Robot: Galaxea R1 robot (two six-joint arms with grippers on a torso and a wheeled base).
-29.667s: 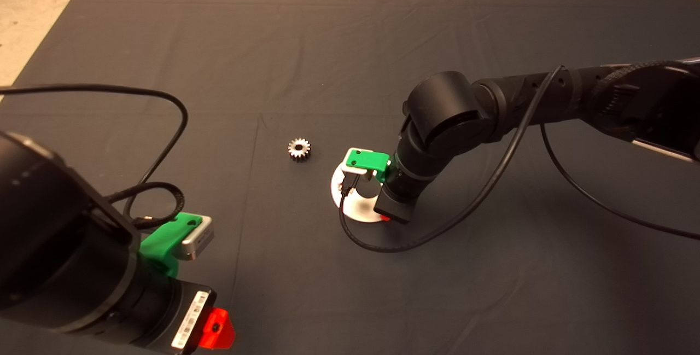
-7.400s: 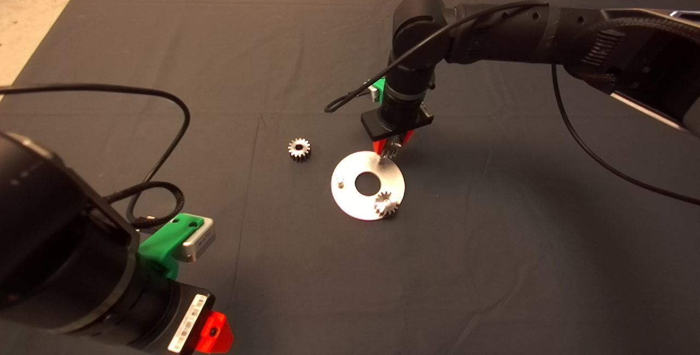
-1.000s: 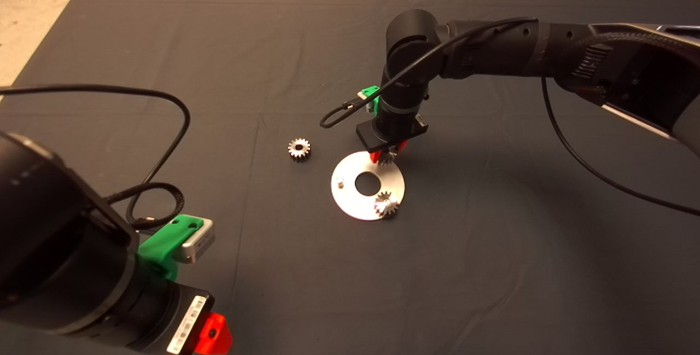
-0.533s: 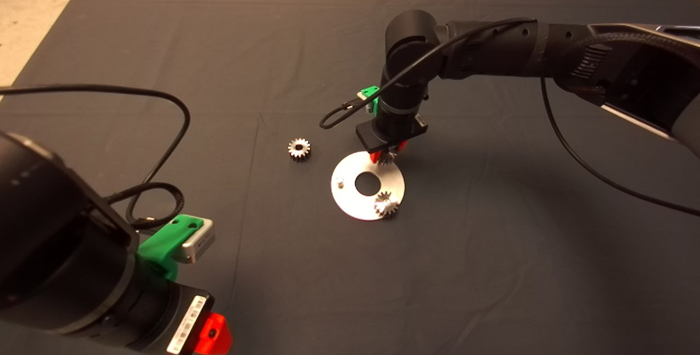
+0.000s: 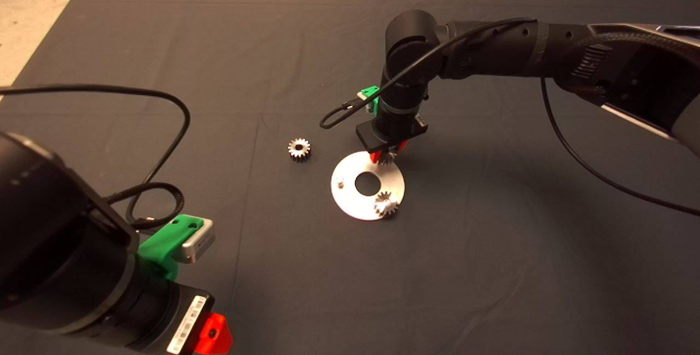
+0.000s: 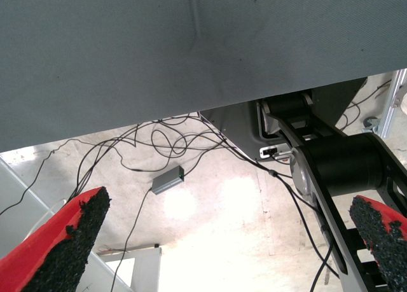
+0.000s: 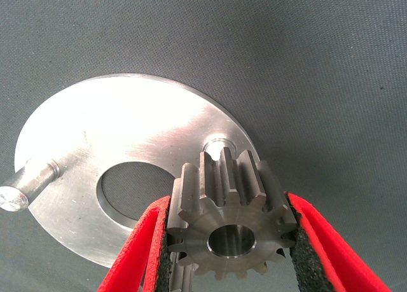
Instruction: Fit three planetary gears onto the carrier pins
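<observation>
My right gripper [image 5: 387, 155] hangs over the far edge of the silvery round disc [image 5: 350, 202], shut on a planetary gear [image 7: 232, 231]. That gear sits level between the red fingers [image 7: 137, 254], just short of one carrier pin [image 7: 219, 144] and above the disc [image 7: 127, 126]. A second pin [image 5: 339, 182] stands bare on the disc's left side and shows again in the right wrist view [image 7: 28, 185]. Another gear [image 5: 386, 205] sits on the disc's near right edge. A third gear [image 5: 299, 149] lies loose on the mat left of the disc. My left gripper [image 5: 214, 332] is parked at the lower left, open.
The dark mat [image 5: 492, 267] covers the table, with pale floor beyond its far edge. A black cable [image 5: 164, 141] loops across the mat at the left. In the left wrist view the open fingers [image 6: 63, 241] frame floor with cables and a small grey box [image 6: 167, 179].
Over the last second nothing has visibly moved. Since about 7 s ago the right gripper has moved farther out with its gear, to the disc's far edge.
</observation>
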